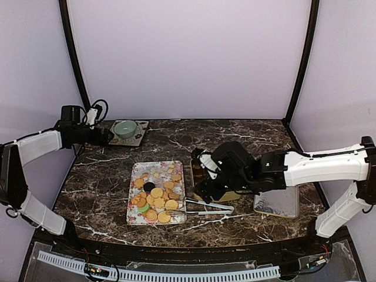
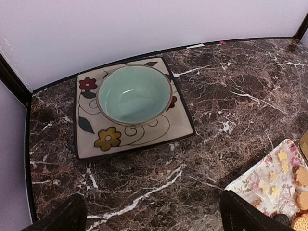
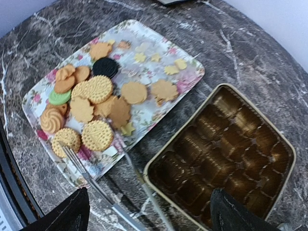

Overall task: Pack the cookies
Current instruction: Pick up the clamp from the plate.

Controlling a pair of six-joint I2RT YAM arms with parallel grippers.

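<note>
The cookies (image 1: 155,197) lie piled on a flower-patterned tray (image 1: 154,167) at the table's middle. They are mostly golden, with one dark, one green and some pink; they also show in the right wrist view (image 3: 91,106). The gold tin (image 3: 182,127) with brown paper cups stands right of the tray (image 3: 199,72), and its cups look empty. My right gripper (image 3: 149,214) is open and empty, hovering over the tin's near corner and the metal tongs (image 3: 96,187). My left gripper (image 2: 154,219) is open and empty at the far left, above bare table near a bowl.
A pale green bowl (image 2: 134,94) sits on a square flowered plate (image 2: 96,139) at the back left. The tongs (image 1: 208,207) lie in front of the tin, with their tips on the tray. A silver tin lid (image 1: 277,202) lies to the right.
</note>
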